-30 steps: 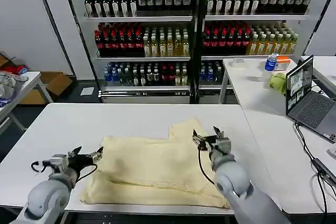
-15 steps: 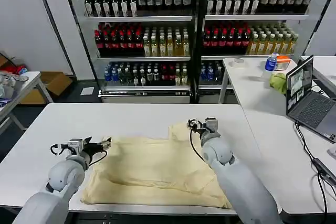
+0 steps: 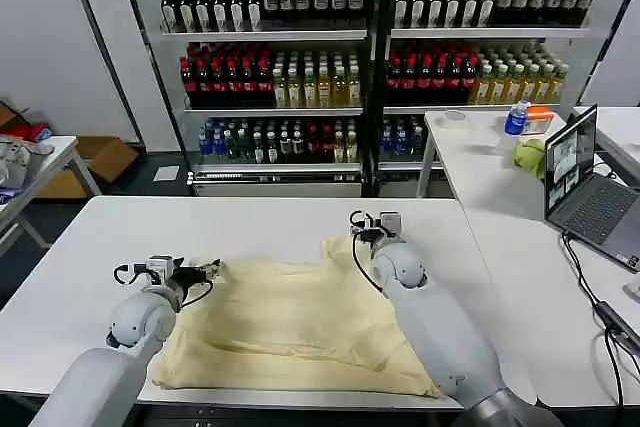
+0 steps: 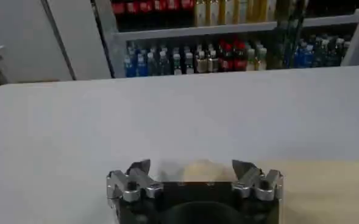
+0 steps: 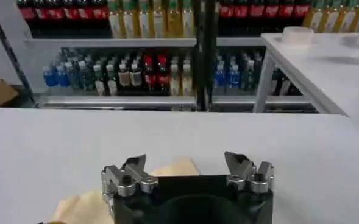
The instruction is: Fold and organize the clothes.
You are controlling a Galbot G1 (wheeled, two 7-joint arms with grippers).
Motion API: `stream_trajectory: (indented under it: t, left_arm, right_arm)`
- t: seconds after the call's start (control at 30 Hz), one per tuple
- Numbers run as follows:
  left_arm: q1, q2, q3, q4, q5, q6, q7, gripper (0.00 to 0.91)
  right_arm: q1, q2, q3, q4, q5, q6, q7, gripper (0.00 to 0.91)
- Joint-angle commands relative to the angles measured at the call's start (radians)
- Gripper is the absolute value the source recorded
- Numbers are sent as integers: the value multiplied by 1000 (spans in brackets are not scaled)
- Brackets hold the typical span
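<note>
T-shirt (image 3: 290,322) flat | left end effector (image 4: 191,173) agape, empty | right end effector (image 5: 185,165) agape, empty

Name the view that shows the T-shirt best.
The head view: the whole T-shirt lies spread on the white table between both grippers. Each wrist view catches just a small cream patch beyond its open gripper: left, right.

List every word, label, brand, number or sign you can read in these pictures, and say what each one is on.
No text can be read in any view.
Bottle labels on the shelves: too small and blurred.
Laptop screen: shows images, nothing legible.
T-shirt: plain, no print visible.
Left gripper and right gripper: no readable markings.
</note>
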Motion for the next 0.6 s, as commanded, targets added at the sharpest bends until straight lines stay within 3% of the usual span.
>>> stream_trajectory:
  t: [0.03,0.07,0.1,0.13,0.17,0.2,0.27,0.6]
  left_arm:
    - [-25,0,26,42,1,0,8,846]
    - [-24,-1,27,43,1,0,10,524]
    - [-23,-2,28,42,1,0,14,393]
    - [-19,-3,27,38,-2,0,20,111]
    - [-17,-3,27,33,-3,0,25,50]
    - [-14,-4,28,32,-2,0,28,30]
    - [-11,-4,29,28,-1,-1,31,10]
    - [12,-5,1,21,-2,-1,37,10]
  right_arm:
    - [31,31,2,-111,5,-1,-2,907]
    - [30,33,2,-115,6,-1,-1,887]
    - [27,33,2,-120,7,-1,-4,836]
    - [25,33,3,-122,8,-1,-6,625]
    - [22,35,5,-122,11,-1,-6,514]
    - [21,36,6,-122,13,-1,-5,262]
    - [15,38,7,-120,18,-1,-3,0]
    - [-10,38,13,-67,3,1,-6,0]
